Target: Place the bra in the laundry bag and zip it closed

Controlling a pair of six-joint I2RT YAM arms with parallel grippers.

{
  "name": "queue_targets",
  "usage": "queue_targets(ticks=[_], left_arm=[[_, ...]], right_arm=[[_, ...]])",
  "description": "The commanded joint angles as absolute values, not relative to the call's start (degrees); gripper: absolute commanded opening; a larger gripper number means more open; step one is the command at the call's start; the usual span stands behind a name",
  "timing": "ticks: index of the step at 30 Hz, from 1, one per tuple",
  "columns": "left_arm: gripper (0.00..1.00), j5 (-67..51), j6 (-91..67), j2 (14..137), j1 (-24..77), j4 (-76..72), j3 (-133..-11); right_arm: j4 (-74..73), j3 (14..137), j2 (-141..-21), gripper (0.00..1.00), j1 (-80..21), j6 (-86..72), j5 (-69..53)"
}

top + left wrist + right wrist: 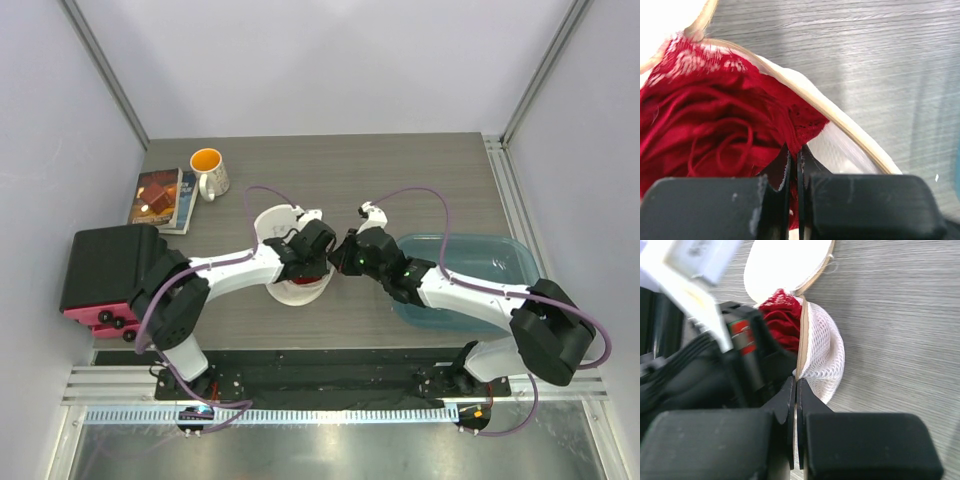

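Red lace bra (715, 130): bunched inside the open pouch, a scalloped edge lying just inside the rim.
White round mesh laundry bag (822, 355): lies near the middle of the grey wood-grain counter (420, 180), between the two arms; its mouth is open and not zipped.
Flat white circular flap (785, 265): folded back from the pouch, away from the arms, and joined to it at the rim.
Tan zipper rim (801, 340): curves round the open mouth; the red cloth sits just inside it.
Left pincer (794, 152): pressed together, nipping the bra's lace edge just inside the rim.
Right pincer (795, 387): pressed together, pinching the tan rim where the strip runs into its tips, close beside the left arm's wrist.
White mug with orange inside (208, 172): upright at the far left of the counter, well apart from the pouch.
Stack of books (160, 197): just beside the mug, on its left.
Black box with red base (105, 268): at the counter's left edge.
Clear blue-green plastic tub (480, 262): on the right, under the right arm.
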State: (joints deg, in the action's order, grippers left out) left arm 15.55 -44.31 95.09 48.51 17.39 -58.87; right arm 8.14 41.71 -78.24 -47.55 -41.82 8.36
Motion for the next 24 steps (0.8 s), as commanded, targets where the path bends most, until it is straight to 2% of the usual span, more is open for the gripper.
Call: queue_targets(ticks=[1,5,6,8,9,13,18,24], left_arm=[[0.00,9.42,-43.07,98.70,47.11,12.74,-59.24],[0.01,7.38,-43.42,94.50,47.11,12.84,-57.58],[0.15,7.64,-43.42,92.48,47.11,12.57,-56.70],[0.35,9.65,-43.07,86.68,47.11,13.18,-54.94],[0.50,9.93,-42.63,85.01,47.11,13.88,-54.76],[0.69,11.51,-40.78,78.67,46.93,18.45,-55.46],[0.78,11.08,-43.05,74.45,42.90,22.50,-55.20],[0.78,4.49,-50.00,72.42,30.07,19.52,-47.56]], right_arm=[[7.12,43.24,-76.20,0.01,-48.16,-42.19,13.45],[5.01,44.56,-77.17,0.01,-48.25,-40.34,14.07],[5.01,44.65,-77.08,0.01,-48.25,-39.99,13.80],[4.83,44.82,-76.73,0.01,-48.16,-39.82,13.71],[4.66,45.09,-76.73,0.01,-48.25,-39.47,13.19],[3.34,46.14,-76.73,0.01,-48.16,-37.80,11.43],[0.97,47.99,-75.94,0.01,-48.16,-33.76,10.37],[-1.40,48.34,-74.71,0.01,-47.55,-28.48,9.15]])
